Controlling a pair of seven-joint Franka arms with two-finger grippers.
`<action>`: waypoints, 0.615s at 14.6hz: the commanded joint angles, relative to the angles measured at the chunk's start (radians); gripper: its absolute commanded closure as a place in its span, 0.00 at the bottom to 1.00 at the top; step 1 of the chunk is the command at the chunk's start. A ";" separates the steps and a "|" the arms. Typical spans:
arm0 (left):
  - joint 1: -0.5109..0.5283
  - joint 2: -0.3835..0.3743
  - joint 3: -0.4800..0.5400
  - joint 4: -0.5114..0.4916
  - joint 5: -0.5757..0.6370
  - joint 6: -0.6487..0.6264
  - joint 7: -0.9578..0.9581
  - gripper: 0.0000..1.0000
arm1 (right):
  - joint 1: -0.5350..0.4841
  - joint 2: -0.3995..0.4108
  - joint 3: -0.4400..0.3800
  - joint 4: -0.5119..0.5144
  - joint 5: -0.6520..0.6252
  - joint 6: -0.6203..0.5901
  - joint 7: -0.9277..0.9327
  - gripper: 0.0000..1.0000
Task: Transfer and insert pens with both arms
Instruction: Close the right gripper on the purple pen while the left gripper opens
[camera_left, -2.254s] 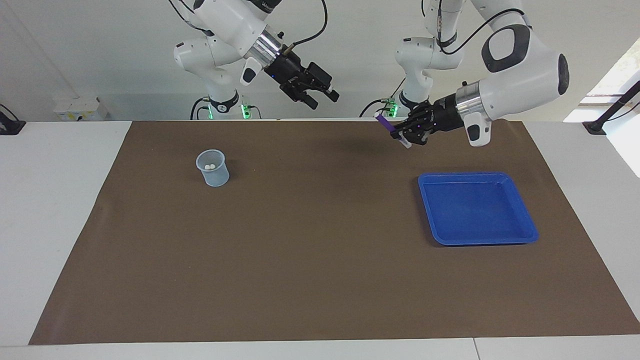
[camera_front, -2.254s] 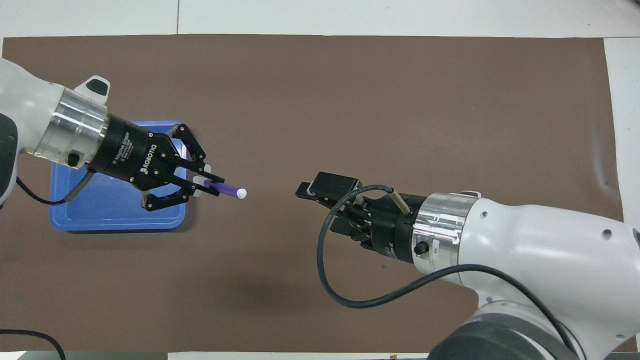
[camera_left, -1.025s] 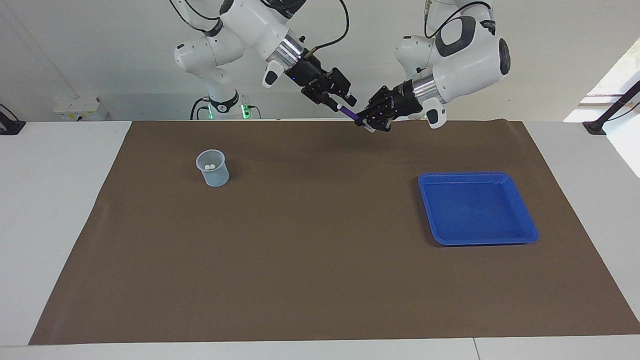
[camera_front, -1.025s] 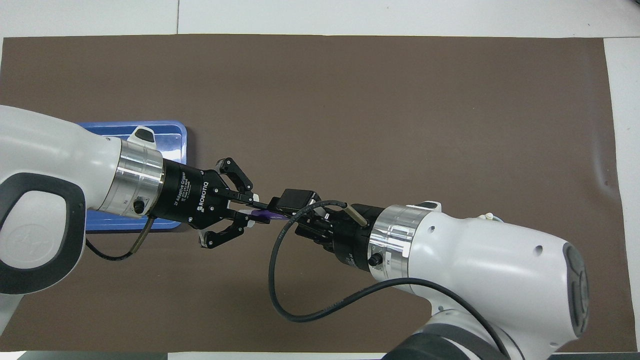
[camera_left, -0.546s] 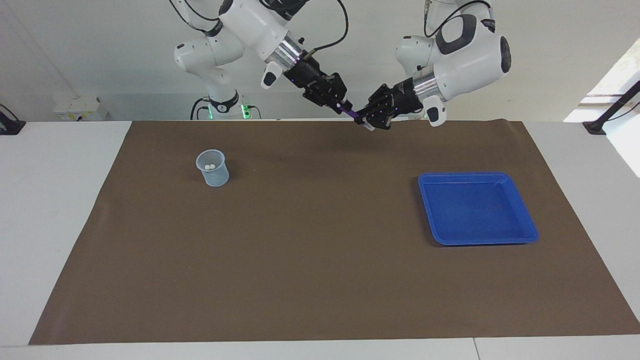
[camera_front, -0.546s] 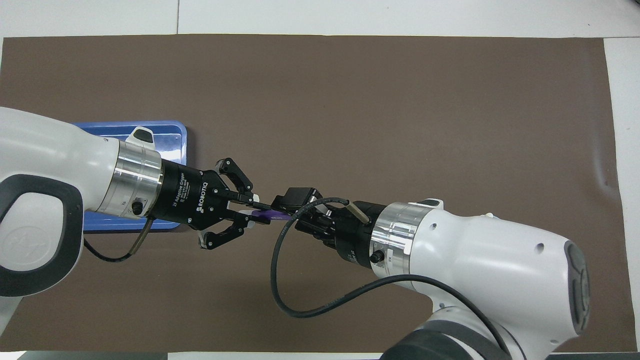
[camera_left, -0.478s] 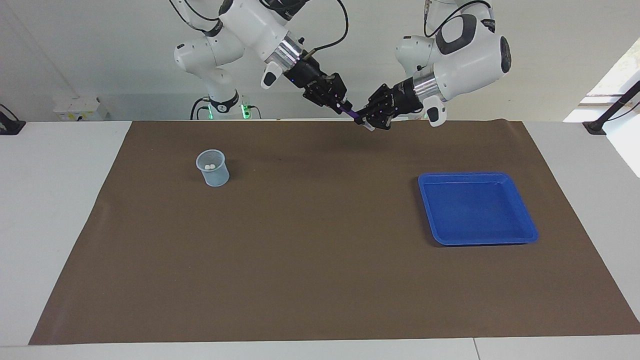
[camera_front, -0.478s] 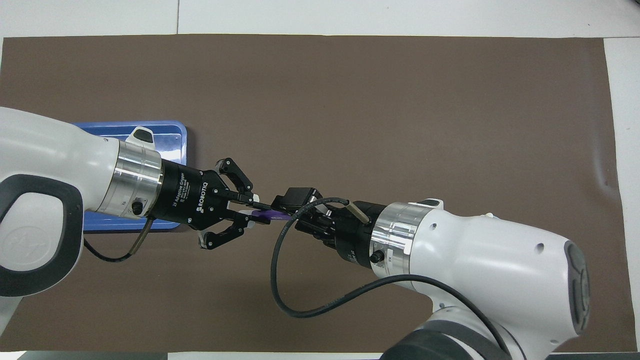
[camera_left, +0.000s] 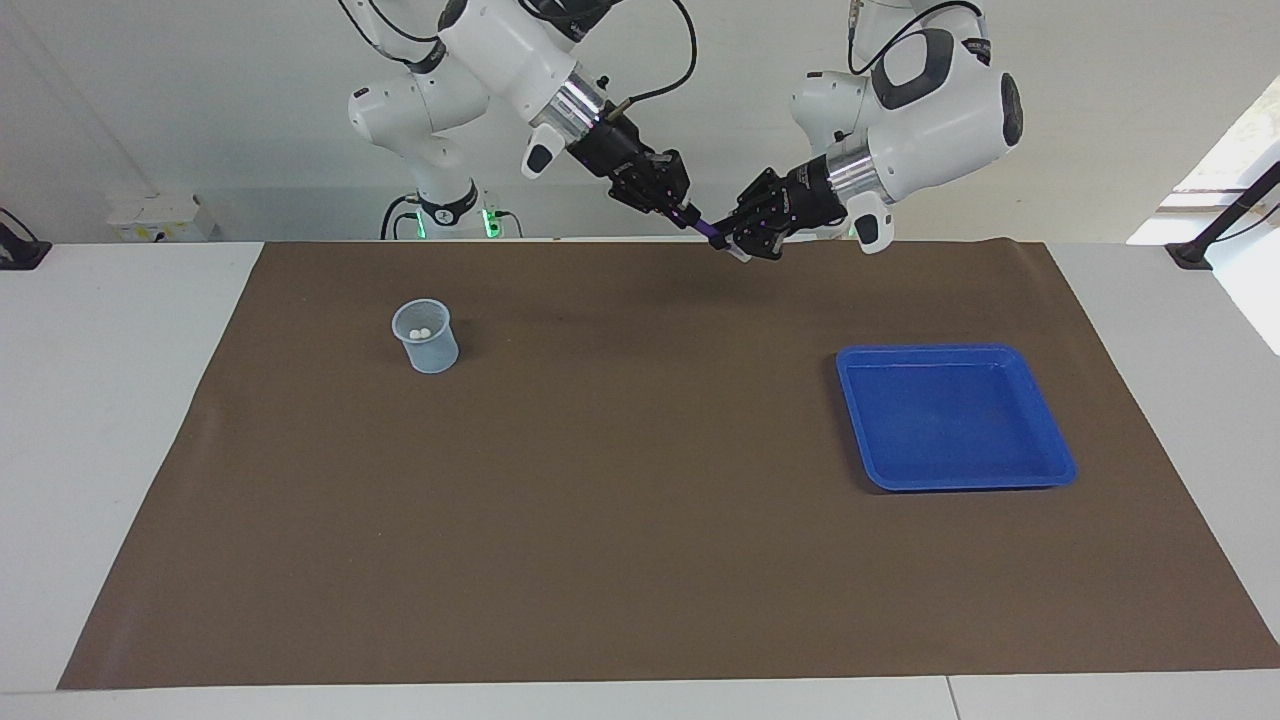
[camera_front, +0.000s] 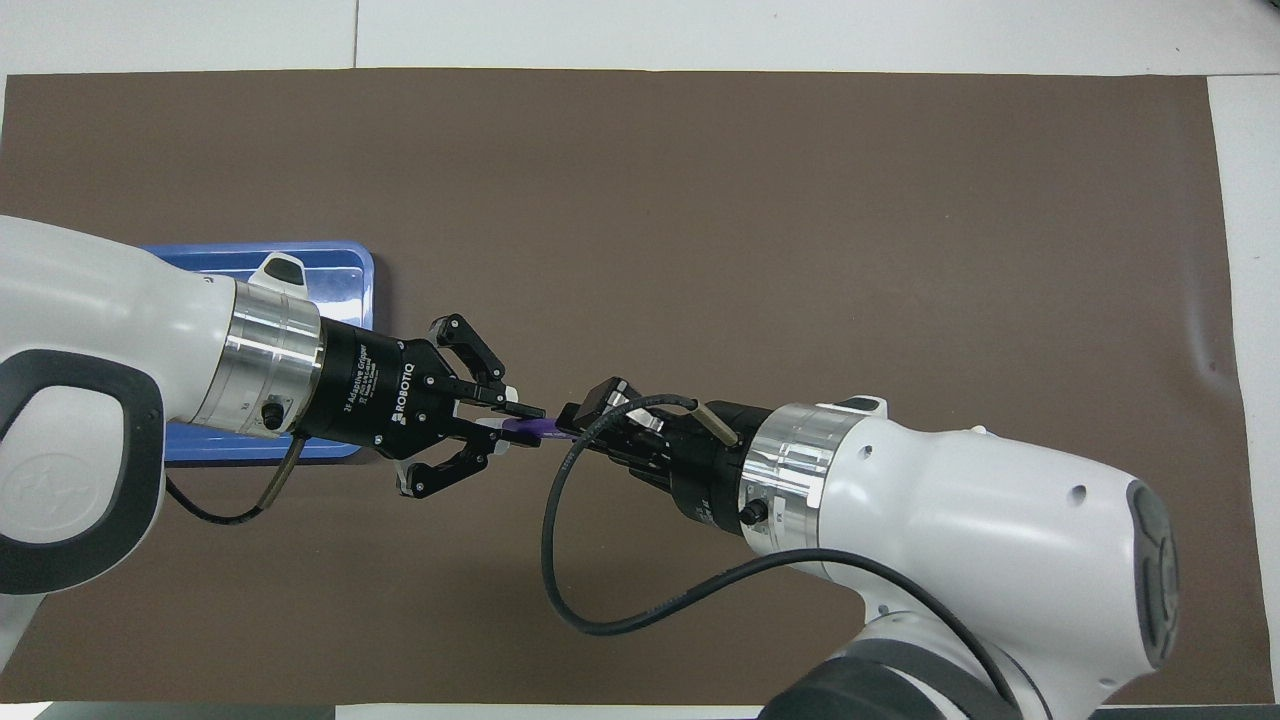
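Note:
A purple pen (camera_left: 708, 229) hangs in the air between both grippers, over the brown mat near the robots' edge. My left gripper (camera_left: 735, 243) is shut on one end of it, its outer links splayed. My right gripper (camera_left: 688, 212) is shut on the other end. From overhead, a short purple stretch of the pen (camera_front: 540, 427) shows between the left gripper (camera_front: 520, 418) and the right gripper (camera_front: 578, 415). Two whitish pen caps poke up inside a clear cup (camera_left: 425, 337); their barrels are hidden.
The cup stands on the brown mat (camera_left: 640, 520) toward the right arm's end. A blue tray (camera_left: 955, 415) lies toward the left arm's end, partly covered overhead by the left arm (camera_front: 300, 260). My two white arms stand at the table's edge.
The right gripper's fingers, open around the pen's free end a second ago, have closed on it. The left gripper's grip and both arms have barely moved.

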 joint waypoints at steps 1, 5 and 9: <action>-0.006 -0.041 0.009 -0.025 -0.018 0.020 -0.002 0.00 | -0.017 0.006 0.003 0.006 -0.011 -0.001 -0.025 0.97; 0.009 -0.031 0.012 -0.002 0.031 0.015 0.100 0.00 | -0.129 0.004 -0.001 0.080 -0.114 -0.255 -0.168 0.97; 0.007 -0.017 0.010 0.035 0.142 0.020 0.229 0.00 | -0.362 0.008 -0.001 0.180 -0.290 -0.628 -0.521 0.97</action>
